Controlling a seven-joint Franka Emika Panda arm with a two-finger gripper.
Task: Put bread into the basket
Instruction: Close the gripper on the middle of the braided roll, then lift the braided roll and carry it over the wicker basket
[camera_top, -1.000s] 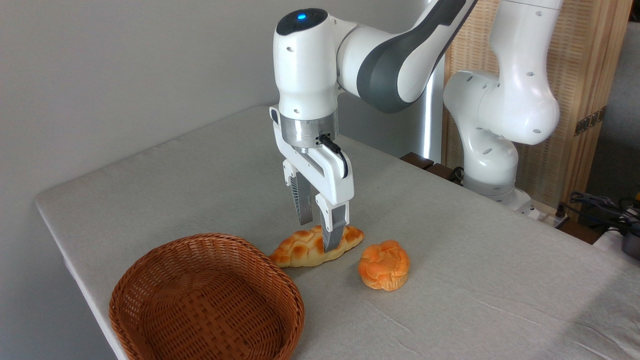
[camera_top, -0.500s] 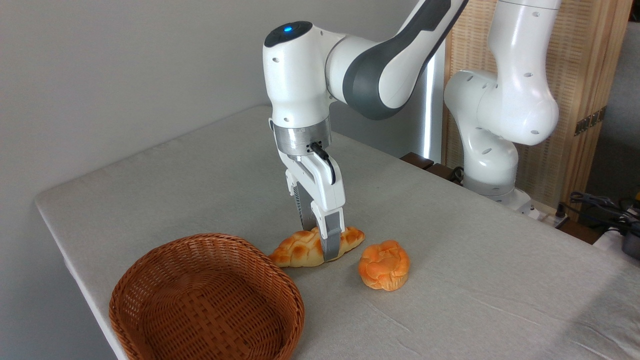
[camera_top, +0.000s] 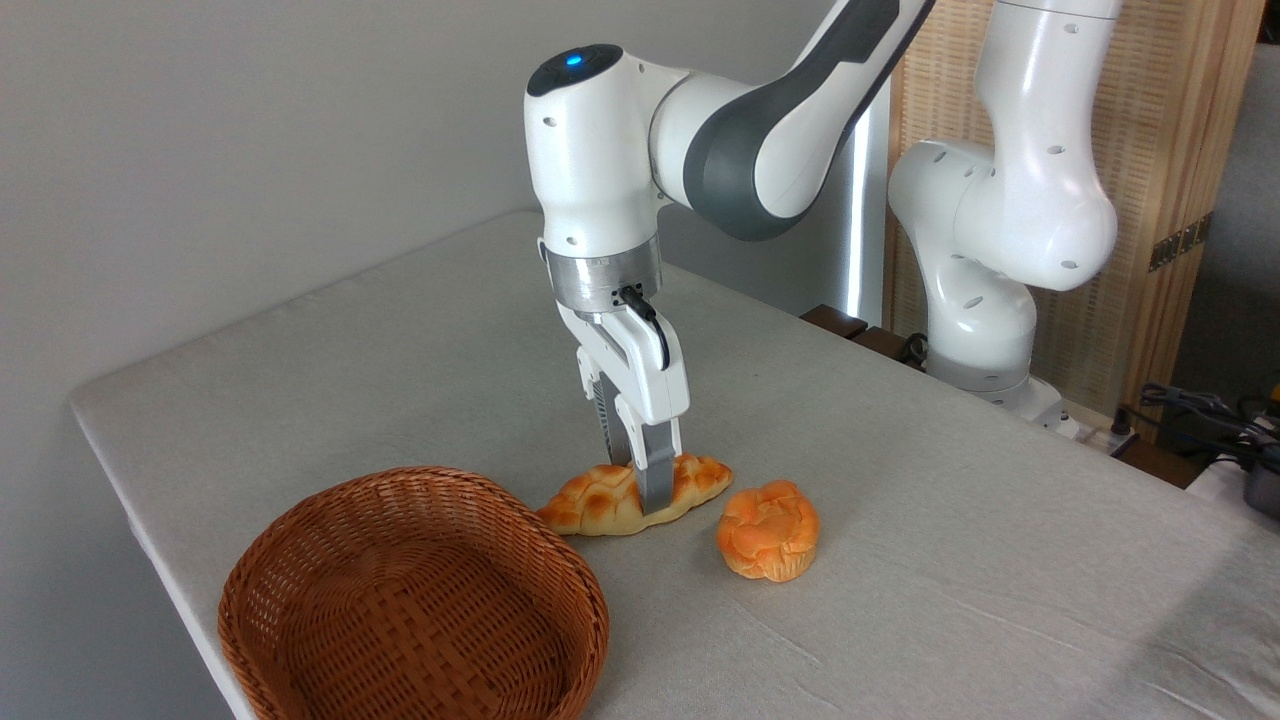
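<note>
Grey tablecloth (camera_top: 900, 560); gripper (camera_top: 645, 495) closing across the bread (camera_top: 600, 503), grasp step. Next: lift, carry toward seven o'clock, over the basket (camera_top: 410, 600).

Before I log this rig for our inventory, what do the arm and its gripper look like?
The arm is glossy white with rounded, bulbous links, dark grey joint sections and small round holes. A blue light glows on a black cap above the wrist, which ends in a silver metal ring. The gripper is white and boxy with a short black cable looped on its side; its jaws are grey.
</note>
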